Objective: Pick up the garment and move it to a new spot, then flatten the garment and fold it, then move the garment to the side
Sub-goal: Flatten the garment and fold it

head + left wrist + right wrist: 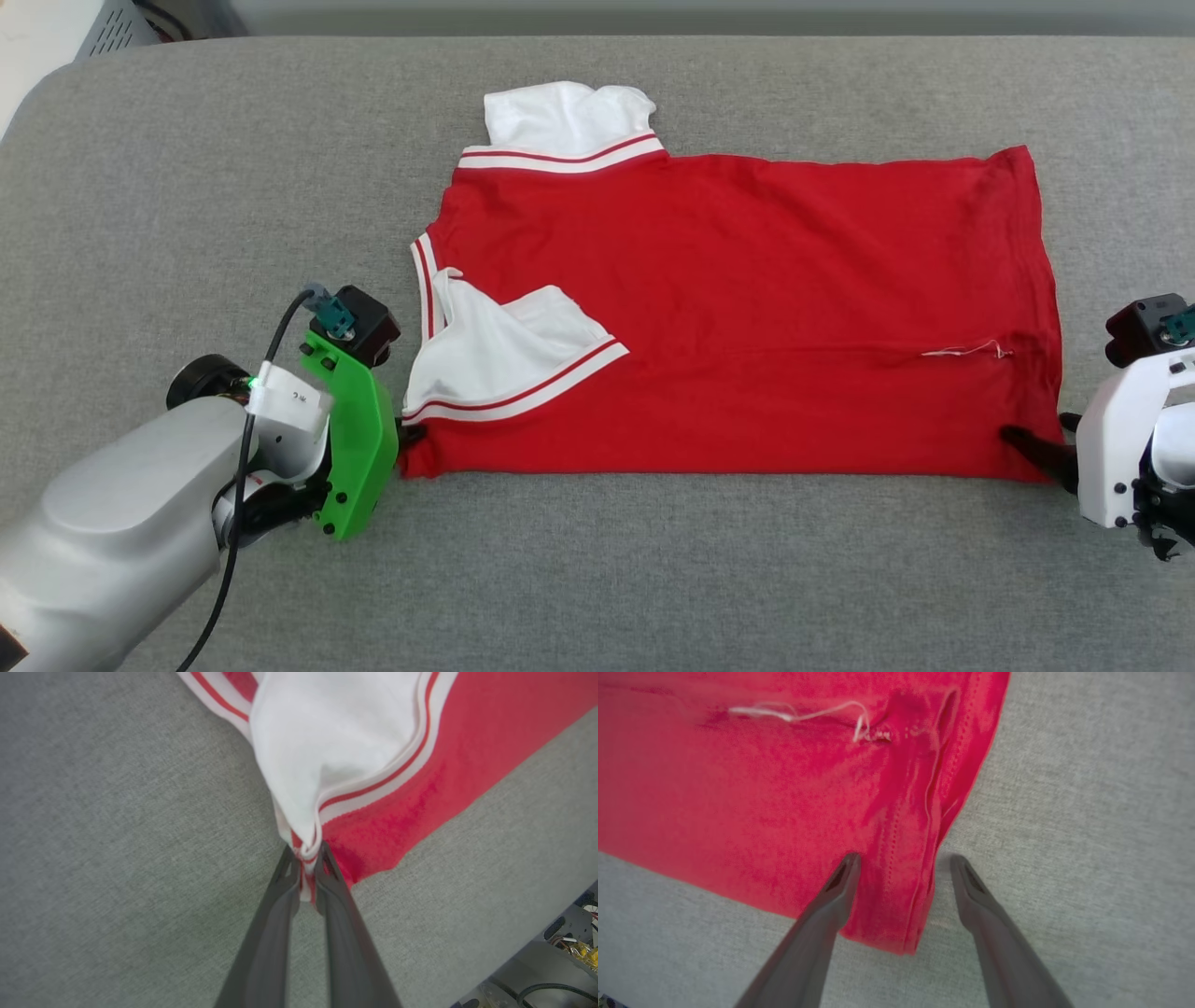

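We judge that the fold is in hand: the garment [747, 308] lies spread out and nearly flat in the middle of the grey padded surface [187, 187], collar end to the left and hem [1041, 280] to the right, and both arms are at its near edge. Our left gripper [306, 858] is closed tight on the near left corner, where red cloth and striped trim [369, 791] bunch between the 2 fingers. Our right gripper [904, 858] stands wide open and holds nothing. Its 2 fingers straddle the near right corner, 1 over the red cloth and 1 over the bare surface just beside the hem.

The next move, as we see it, calls for the right gripper to close on that corner so that it takes both layers, not just the top 1. Then both arms should stay low and draw the near edge slightly toward the near side, keeping the cloth taut between them so that the edge runs straight from left to right, and then let go.

The garment shows a plain red side up, and we see no print. The near sleeve [504, 345], white with its own striped trim, is folded in on top of the body, while the far sleeve [560, 117] sticks out past the far edge, a little crumpled. Light wrinkles run near the hem, and a loose white thread [966, 351] lies along a seam at the near right
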Robot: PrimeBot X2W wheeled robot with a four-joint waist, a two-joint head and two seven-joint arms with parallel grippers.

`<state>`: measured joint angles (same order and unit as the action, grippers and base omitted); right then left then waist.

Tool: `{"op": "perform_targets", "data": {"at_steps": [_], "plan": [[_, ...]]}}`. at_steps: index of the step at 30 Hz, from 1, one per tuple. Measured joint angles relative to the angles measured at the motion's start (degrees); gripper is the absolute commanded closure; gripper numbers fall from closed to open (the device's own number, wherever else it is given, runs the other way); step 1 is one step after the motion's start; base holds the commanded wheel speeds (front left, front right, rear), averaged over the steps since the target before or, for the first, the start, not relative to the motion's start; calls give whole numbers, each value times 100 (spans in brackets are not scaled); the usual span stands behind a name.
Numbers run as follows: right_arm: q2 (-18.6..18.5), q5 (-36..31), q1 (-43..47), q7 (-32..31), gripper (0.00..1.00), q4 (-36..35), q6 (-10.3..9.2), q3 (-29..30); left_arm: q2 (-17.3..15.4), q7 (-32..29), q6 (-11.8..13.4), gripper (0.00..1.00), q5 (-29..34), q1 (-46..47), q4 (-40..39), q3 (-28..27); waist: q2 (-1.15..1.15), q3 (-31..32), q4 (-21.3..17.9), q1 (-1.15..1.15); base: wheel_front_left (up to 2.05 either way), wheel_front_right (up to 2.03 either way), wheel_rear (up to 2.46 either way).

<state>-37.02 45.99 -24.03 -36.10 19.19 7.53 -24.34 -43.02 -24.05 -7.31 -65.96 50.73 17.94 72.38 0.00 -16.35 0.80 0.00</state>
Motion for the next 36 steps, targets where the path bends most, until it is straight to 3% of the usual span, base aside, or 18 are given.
{"op": "perform_targets", "data": {"at_steps": [3,5,6,14,20,29,36], "plan": [[33,9,-3,118,0,199,0,-52,18,56,0,100,0,-2,36,10,0,-48,45,0,0,0,0],[26,16,-11,276,82,248,-1,-118,43,98,0,100,-3,-26,102,20,0,-36,58,0,0,0,0],[33,27,-11,361,100,269,-1,-135,57,132,0,100,-18,-48,131,21,0,-22,57,0,0,0,0],[-108,175,49,923,100,88,-1,-410,118,435,0,100,-207,-346,282,-4,0,297,-6,0,0,0,0],[-379,358,322,1155,100,-438,0,-413,-121,521,0,100,-377,-480,79,-13,0,574,-46,0,0,0,0],[-601,512,1177,1190,100,-1211,0,13,-602,586,82,100,-449,-864,-580,-9,0,786,-58,0,0,0,0],[-508,445,1722,921,100,-1392,0,421,-651,575,205,100,-477,-1198,-764,22,0,762,-92,0,0,0,0]]}}
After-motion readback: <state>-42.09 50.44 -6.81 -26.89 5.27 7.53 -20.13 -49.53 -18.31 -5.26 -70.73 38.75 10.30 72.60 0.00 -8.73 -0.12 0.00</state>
